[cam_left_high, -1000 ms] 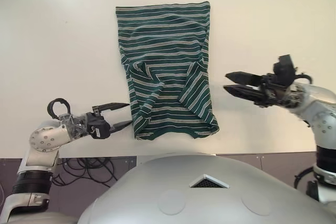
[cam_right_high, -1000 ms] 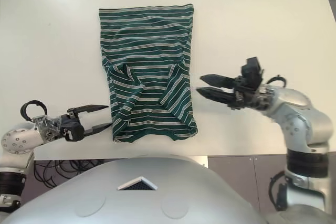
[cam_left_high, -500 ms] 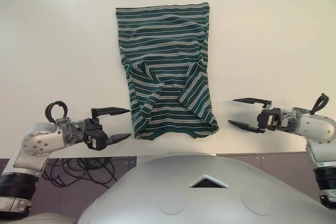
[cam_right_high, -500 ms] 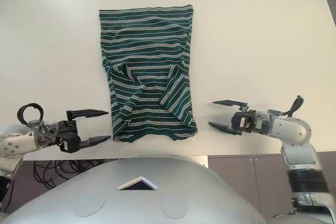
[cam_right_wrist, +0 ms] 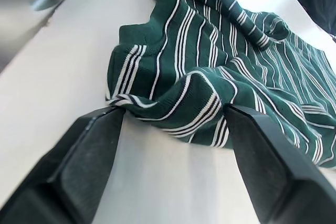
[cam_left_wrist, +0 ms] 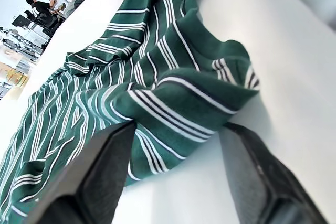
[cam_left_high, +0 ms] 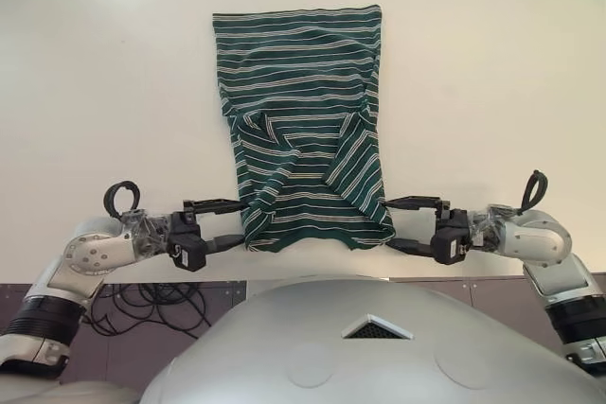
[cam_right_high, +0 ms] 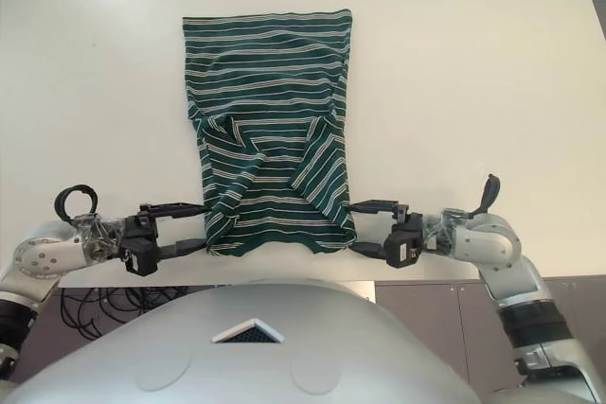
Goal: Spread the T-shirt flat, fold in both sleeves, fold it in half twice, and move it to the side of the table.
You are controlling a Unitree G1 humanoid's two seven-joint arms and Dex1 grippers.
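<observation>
One dark green T-shirt with white stripes (cam_left_high: 301,120) lies on the white table (cam_left_high: 114,92). The left gripper (cam_left_high: 241,223) and the right gripper (cam_left_high: 389,223), two together, have fingers spread apart, each around one near corner

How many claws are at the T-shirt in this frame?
2. The left claw is open at the near left corner of the T-shirt; the right claw is open at its near right corner.
</observation>
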